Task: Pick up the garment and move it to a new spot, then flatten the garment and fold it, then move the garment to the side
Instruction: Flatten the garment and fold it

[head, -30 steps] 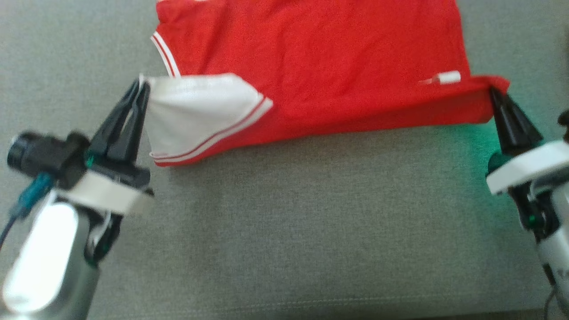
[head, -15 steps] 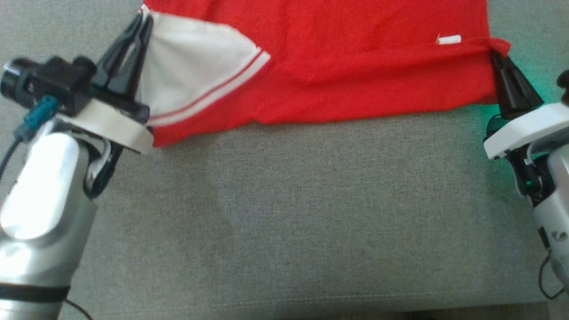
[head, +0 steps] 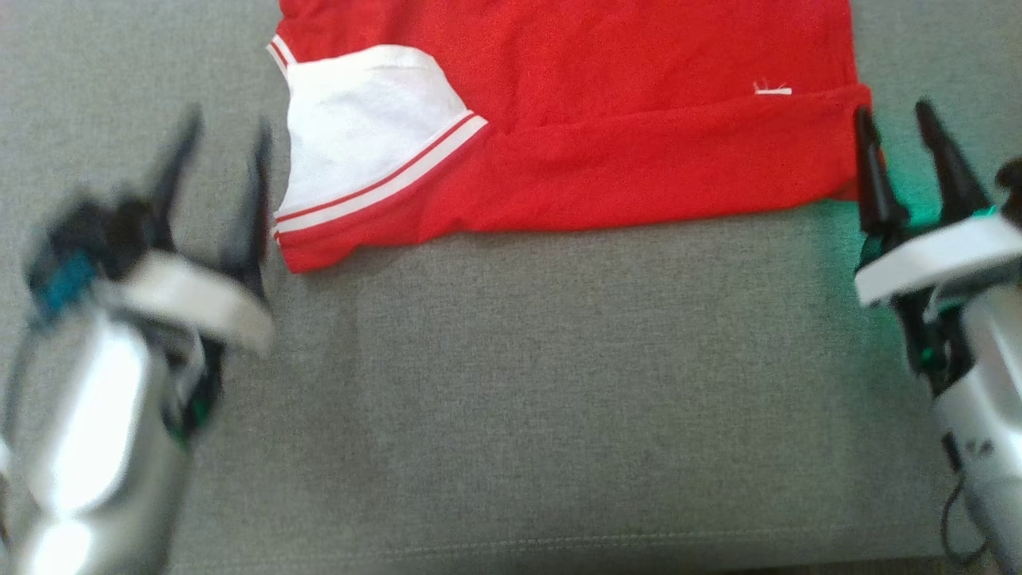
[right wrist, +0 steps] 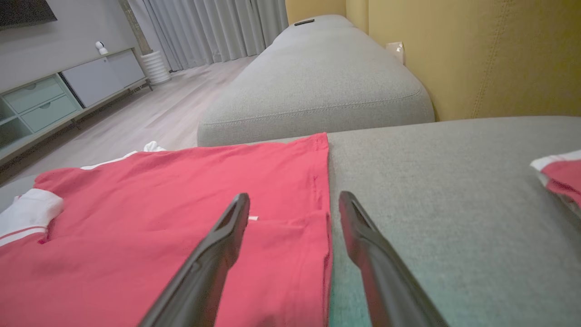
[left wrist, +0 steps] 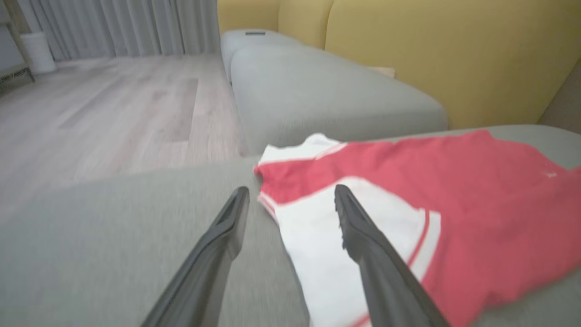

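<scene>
The left claw (head: 227, 128) and right claw (head: 893, 112) both gaped wide and empty, one at each near corner of the shirt (head: 607, 104). At that closeness a finger could well snag the sleeve (head: 359, 136) or the fold (head: 663, 176) on any move and drag it open. The shirt lay on the cushion (head: 511, 359), sleeve just right of the left claw, right edge between the right claw's fingers, the rest running far.

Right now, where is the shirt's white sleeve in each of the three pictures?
Head view: white sleeve, upper left of centre.
Left wrist view: white sleeve, bottom centre, between the fingers.
Right wrist view: white sleeve, far left edge.
Shared landmark: grey cushion under the red shirt.
</scene>
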Tool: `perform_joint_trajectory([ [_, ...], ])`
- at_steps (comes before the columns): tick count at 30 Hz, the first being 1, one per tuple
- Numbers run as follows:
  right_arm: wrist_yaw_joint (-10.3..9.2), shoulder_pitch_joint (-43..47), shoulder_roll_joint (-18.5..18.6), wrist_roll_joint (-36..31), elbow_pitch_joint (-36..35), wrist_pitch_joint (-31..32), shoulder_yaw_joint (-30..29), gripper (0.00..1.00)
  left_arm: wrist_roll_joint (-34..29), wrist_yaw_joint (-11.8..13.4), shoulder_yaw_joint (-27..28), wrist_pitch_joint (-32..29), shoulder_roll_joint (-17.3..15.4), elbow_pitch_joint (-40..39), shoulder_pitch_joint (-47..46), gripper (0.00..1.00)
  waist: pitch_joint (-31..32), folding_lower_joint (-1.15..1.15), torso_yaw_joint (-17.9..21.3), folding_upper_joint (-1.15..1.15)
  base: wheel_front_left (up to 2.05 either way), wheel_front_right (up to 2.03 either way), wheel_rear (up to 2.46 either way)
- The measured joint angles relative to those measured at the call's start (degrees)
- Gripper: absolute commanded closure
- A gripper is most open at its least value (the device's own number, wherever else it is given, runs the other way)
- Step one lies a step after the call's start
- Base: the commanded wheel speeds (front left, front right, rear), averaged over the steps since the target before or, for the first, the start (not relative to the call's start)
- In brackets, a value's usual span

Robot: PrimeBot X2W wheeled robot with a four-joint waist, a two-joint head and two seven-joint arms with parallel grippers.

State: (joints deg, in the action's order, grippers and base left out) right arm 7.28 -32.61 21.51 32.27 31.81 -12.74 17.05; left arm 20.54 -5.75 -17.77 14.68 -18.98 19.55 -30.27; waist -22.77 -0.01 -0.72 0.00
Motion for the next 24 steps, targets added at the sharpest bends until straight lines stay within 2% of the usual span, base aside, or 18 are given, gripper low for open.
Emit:
perform_joint_trajectory([
  [5,0.00,5.1,-1.3,0.0,-1.5,-0.4,-0.7,0.00,2.9,2.5,0.5,0.0,2.8,1.5,12.0,0.00,1.5,-0.01,0.2,0.00,0.00,0.00,0.00],
  [9,0.00,6.4,-2.3,0.0,-1.7,-0.4,-2.1,0.00,6.4,3.7,1.6,-1.1,5.3,4.3,13.5,0.00,1.8,0.00,0.1,0.00,0.00,0.00,0.00],
  [19,0.00,8.1,-3.3,-1.2,-1.8,-0.4,-3.8,0.00,7.4,2.2,1.0,-1.0,6.6,6.1,12.9,0.00,2.3,0.00,0.3,0.00,0.00,0.00,0.00],
  [24,0.00,8.7,-3.6,-1.6,-2.0,-0.4,-4.1,0.00,7.4,2.5,0.9,-1.0,6.6,5.8,12.9,0.00,2.5,0.01,0.4,0.00,0.00,0.00,0.00],
])
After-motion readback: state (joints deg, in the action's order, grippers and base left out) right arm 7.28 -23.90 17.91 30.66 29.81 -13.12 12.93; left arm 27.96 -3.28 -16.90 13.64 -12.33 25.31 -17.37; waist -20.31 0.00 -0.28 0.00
